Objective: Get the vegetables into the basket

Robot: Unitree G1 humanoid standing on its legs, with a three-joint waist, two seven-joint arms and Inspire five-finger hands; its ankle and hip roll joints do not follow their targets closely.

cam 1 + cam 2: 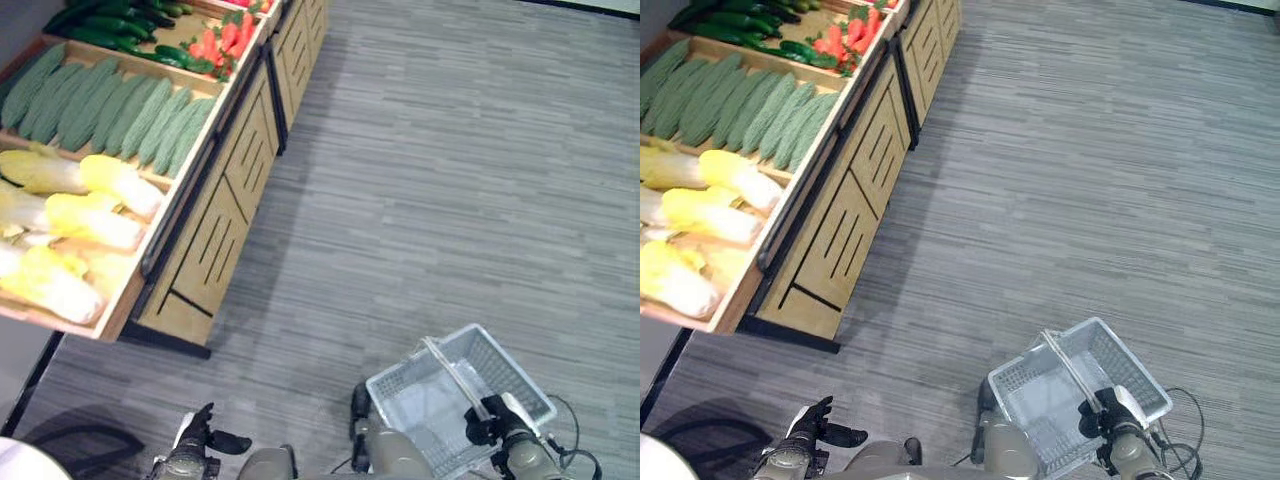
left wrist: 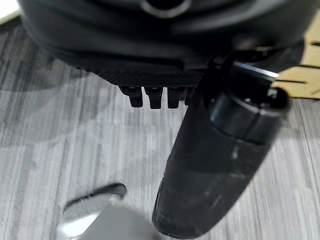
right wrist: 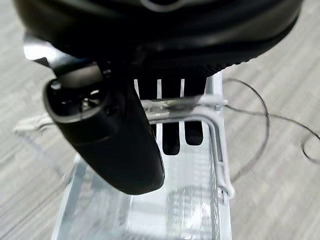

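Beside stand (image 1: 215,240): right robot hand (image 1: 492,418) gripping basket (image 1: 400,400) handle

We see pale grey mesh basket (image 1: 455,398), grey streaked floor (image 1: 450,180), green gourds (image 1: 110,105), yellow cabbages (image 1: 75,215), orange-red carrots (image 1: 222,42), tan wooden bench (image 1: 215,230)

Basket (image 1: 405,400): I see pale, slightly glossy plastic mesh, with a smooth, shiny handle (image 3: 175,106).
Stand (image 1: 215,225): light wood, matt, slatted front.
Floor (image 1: 450,180): grey, matt, finely streaked.
Right hand (image 3: 107,135): I read smooth dark plastic with a dull sheen.
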